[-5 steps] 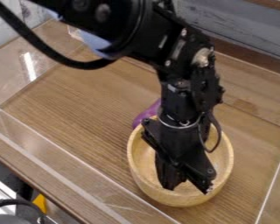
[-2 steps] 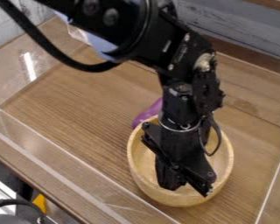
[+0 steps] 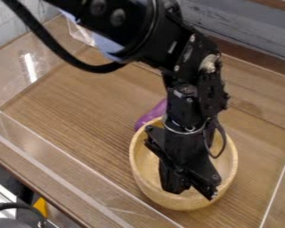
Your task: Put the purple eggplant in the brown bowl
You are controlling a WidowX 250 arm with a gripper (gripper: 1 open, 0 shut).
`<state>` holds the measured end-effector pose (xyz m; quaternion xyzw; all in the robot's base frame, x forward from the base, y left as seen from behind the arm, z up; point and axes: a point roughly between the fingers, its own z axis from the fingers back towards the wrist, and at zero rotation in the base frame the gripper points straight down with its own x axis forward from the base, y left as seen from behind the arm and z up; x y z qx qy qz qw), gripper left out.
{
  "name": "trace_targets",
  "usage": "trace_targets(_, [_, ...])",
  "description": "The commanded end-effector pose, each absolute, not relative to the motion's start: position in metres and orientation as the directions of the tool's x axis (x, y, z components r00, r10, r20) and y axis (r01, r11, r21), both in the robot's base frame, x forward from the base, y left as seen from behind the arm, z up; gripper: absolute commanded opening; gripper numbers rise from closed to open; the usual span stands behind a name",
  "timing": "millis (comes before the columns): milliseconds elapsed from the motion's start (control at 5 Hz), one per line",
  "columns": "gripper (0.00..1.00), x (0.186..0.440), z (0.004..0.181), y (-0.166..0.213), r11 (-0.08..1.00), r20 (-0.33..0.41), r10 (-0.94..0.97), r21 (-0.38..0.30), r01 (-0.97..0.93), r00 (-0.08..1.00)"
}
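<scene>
The black robot arm [image 3: 139,31] reaches over the round, light tan brown bowl [image 3: 142,181], its pincer [image 3: 191,189] clenched inside the rim; whether it grasps anything I cannot tell. The purple eggplant [image 3: 150,115], glossy and mostly hidden behind the arm, lies by the bowl's far rim. Compared with the earlier frame, the arm sits very slightly differently; bowl and eggplant look unmoved.

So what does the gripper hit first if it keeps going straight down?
Likely the inside of the brown bowl; the fingers already look within its rim, though one view leaves the remaining depth unclear.
</scene>
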<state>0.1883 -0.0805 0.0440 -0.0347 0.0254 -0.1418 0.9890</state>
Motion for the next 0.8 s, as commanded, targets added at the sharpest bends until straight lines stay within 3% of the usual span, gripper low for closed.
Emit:
trace_targets(0, [0.00, 0.1978, 0.0502, -0.0807, 0.962, -0.015, -0.264, -0.081, 0.262, 0.964])
trace_targets(600, [0.00, 0.2023, 0.0497, -0.0787, 0.968, -0.024, -0.237, -0.087, 0.234, 0.971])
